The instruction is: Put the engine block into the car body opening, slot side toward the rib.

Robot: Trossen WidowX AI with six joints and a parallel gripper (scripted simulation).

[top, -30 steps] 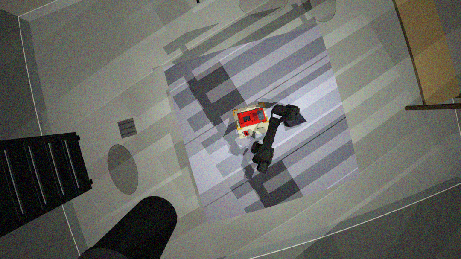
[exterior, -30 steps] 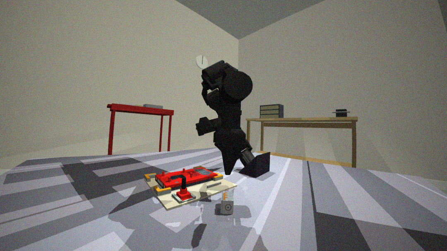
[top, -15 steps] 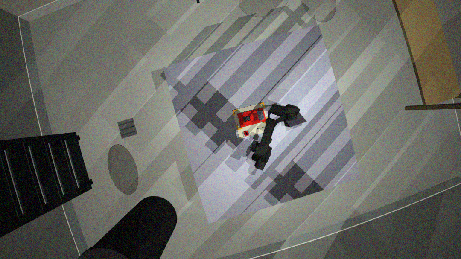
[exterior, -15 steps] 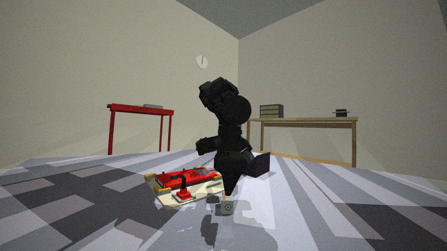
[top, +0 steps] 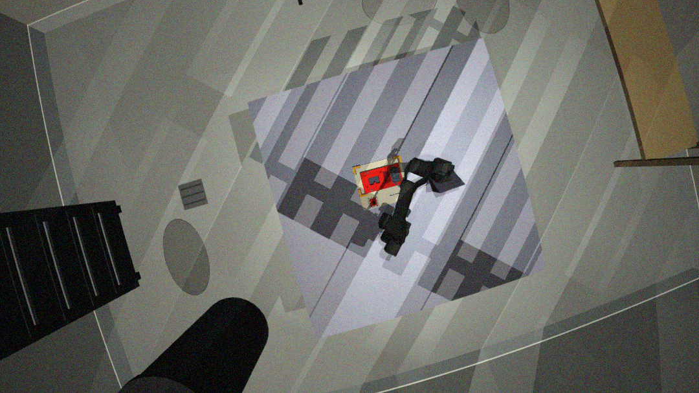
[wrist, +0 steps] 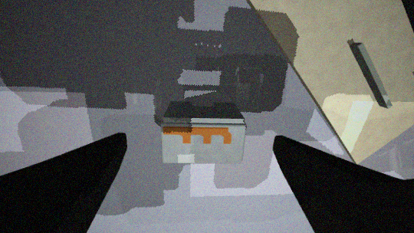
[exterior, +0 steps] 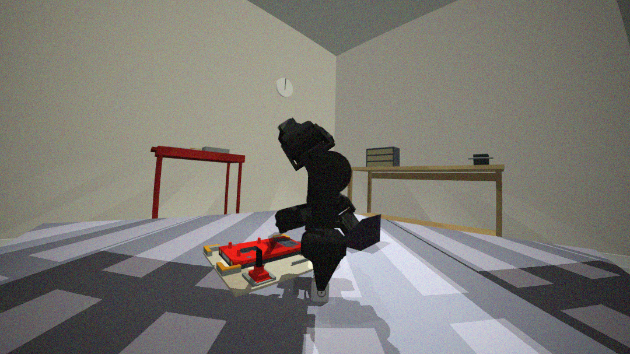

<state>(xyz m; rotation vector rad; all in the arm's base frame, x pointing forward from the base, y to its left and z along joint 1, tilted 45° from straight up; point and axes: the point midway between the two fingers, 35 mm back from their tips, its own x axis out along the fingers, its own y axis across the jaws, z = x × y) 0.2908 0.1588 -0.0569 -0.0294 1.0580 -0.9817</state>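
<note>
The engine block (wrist: 203, 144) (exterior: 319, 295) is a small grey block with a dark top and orange markings. It stands on the mat beside the beige board; in the top view the arm hides it. My gripper (wrist: 202, 141) is open and empty above the block, one finger to each side of it in the wrist view. In the exterior view one dark finger partly covers the block. The red car body (top: 385, 184) (exterior: 251, 253) lies on the board between yellow corner pieces, with a dark recess in its top. The rib and the block's slot side cannot be made out.
The beige board (top: 382, 197) (exterior: 237, 285) (wrist: 326, 47) carries a thin grey bar (wrist: 369, 74) and a red stand (exterior: 260, 274) (top: 373, 202) with a black upright, near the car body. The striped mat (top: 360, 311) lies under everything.
</note>
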